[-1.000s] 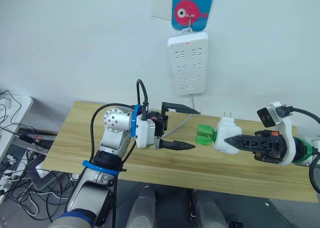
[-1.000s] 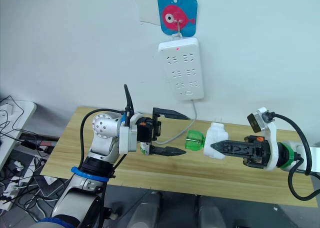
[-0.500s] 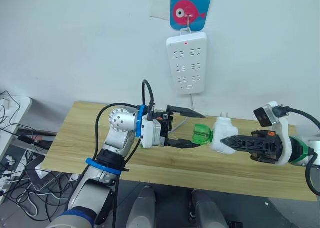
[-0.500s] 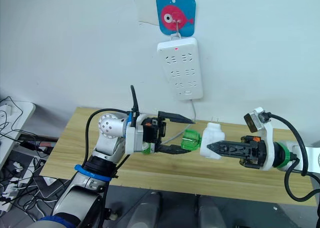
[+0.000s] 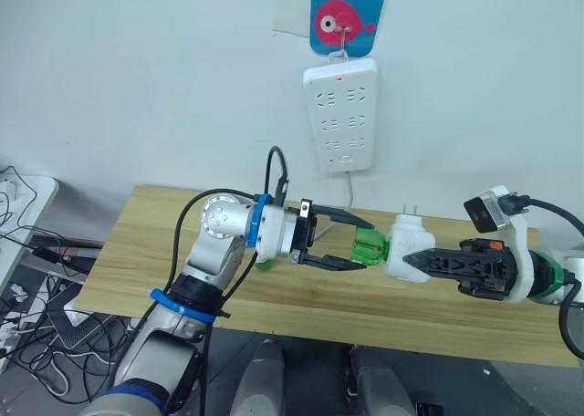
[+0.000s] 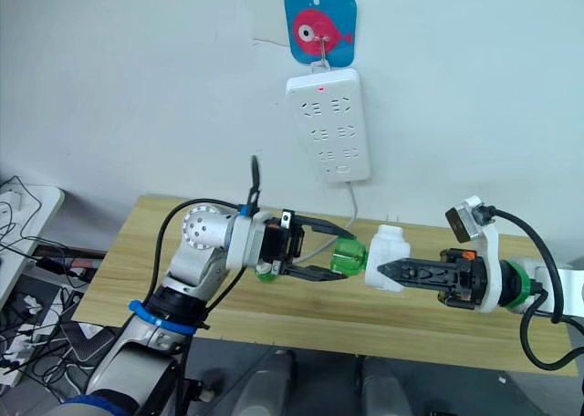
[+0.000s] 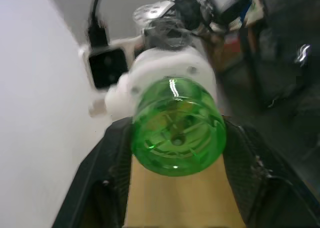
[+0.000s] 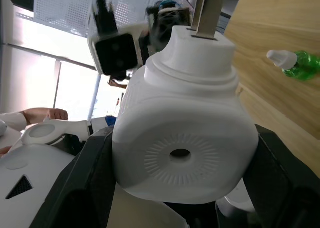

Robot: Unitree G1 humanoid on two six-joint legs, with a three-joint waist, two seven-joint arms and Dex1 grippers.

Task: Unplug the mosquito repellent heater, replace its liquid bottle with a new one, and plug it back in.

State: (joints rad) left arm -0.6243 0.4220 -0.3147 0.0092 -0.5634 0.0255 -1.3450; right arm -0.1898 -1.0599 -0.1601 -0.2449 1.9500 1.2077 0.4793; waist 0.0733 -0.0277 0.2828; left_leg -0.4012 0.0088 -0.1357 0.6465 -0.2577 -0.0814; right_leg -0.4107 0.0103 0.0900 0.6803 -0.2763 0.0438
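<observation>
Above the wooden bench (image 5: 137, 252), the left gripper (image 5: 351, 244) has its jaws parted around the green bottle (image 5: 369, 246), one each side. Its mosquito repellent heater (image 5: 408, 244) sits clamped in the right gripper (image 5: 412, 261) jaws.

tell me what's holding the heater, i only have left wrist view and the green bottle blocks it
Observer: The right gripper holds the mosquito repellent heater above the wooden table, prongs toward the wall.
Operator: any spare bottle around
Observer: Yes, a second green bottle lies on the table.
Operator: where's the socket
Observer: The power strip hangs on the wall above the table.
</observation>
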